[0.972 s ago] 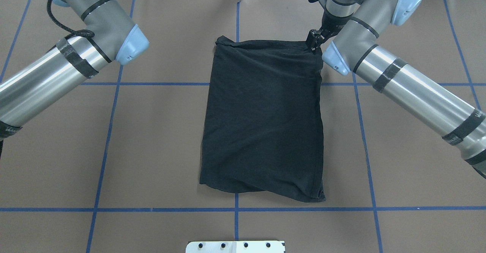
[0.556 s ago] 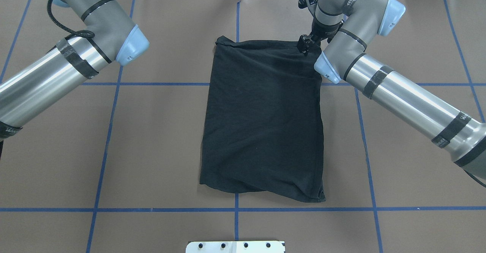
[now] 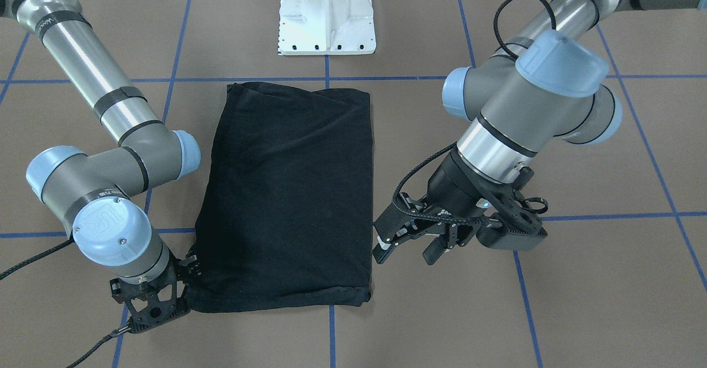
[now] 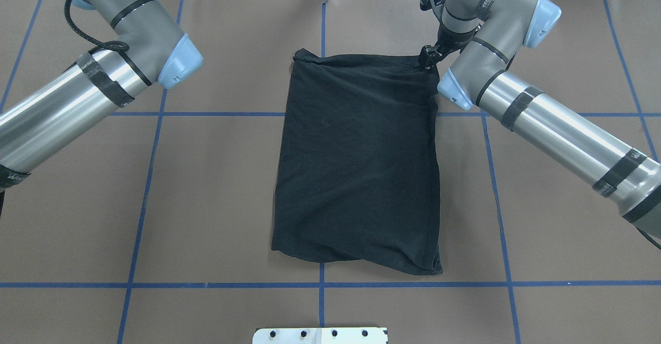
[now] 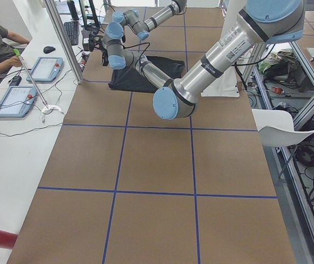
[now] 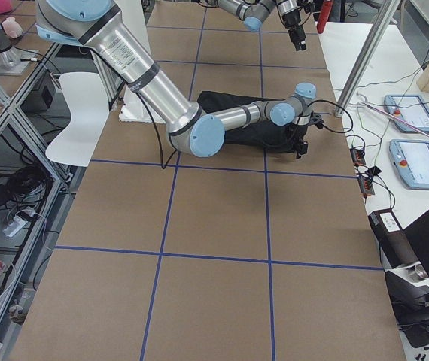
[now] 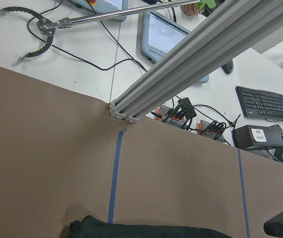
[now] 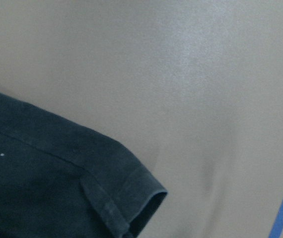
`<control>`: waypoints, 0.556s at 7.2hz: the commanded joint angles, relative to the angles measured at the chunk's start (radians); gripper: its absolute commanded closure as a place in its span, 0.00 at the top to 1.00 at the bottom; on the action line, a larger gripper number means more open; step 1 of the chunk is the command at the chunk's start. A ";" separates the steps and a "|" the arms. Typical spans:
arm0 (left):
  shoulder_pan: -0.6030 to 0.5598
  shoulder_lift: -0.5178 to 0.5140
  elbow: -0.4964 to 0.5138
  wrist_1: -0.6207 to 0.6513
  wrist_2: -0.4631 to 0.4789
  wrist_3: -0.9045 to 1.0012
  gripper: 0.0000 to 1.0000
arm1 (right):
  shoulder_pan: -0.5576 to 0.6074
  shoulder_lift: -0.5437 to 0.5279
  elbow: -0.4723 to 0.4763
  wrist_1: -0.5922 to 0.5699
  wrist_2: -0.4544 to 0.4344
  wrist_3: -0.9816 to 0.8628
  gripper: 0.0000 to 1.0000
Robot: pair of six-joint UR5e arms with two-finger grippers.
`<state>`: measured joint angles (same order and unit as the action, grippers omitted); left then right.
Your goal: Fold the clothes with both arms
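Since the black T-shirt (image 4: 356,163) already lies as a narrow rectangle with its sides folded in, flat on the counter (image 4: 206,204) straight out from the white pedestal (image 3: 327,20), the step in hand looks like the cross fold that brings its far edge back toward the pedestal. The right end effector (image 4: 426,59) sits low at the shirt corner farthest from the pedestal on the robot's right. It is still open and has not closed on cloth; its wrist view shows only a hemmed corner lying flat. The left end effector (image 3: 406,249) hangs raised beside the other far corner, spread wide and holding nothing. Next it probably needs to drop to that corner and pinch, so the two can lift evenly.
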<state>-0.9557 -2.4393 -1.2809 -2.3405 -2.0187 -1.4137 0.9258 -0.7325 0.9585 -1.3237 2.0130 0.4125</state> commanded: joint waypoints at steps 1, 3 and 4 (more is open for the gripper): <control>0.002 -0.001 0.000 0.000 0.000 0.001 1.00 | 0.010 -0.002 -0.032 0.000 0.000 -0.001 1.00; 0.002 -0.003 0.000 0.000 0.000 0.002 1.00 | 0.018 -0.007 -0.030 -0.002 0.003 0.003 1.00; 0.002 -0.003 0.000 0.000 0.000 0.002 1.00 | 0.024 -0.007 -0.029 -0.005 0.013 0.005 1.00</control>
<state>-0.9547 -2.4415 -1.2809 -2.3409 -2.0187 -1.4115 0.9430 -0.7386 0.9290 -1.3255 2.0174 0.4148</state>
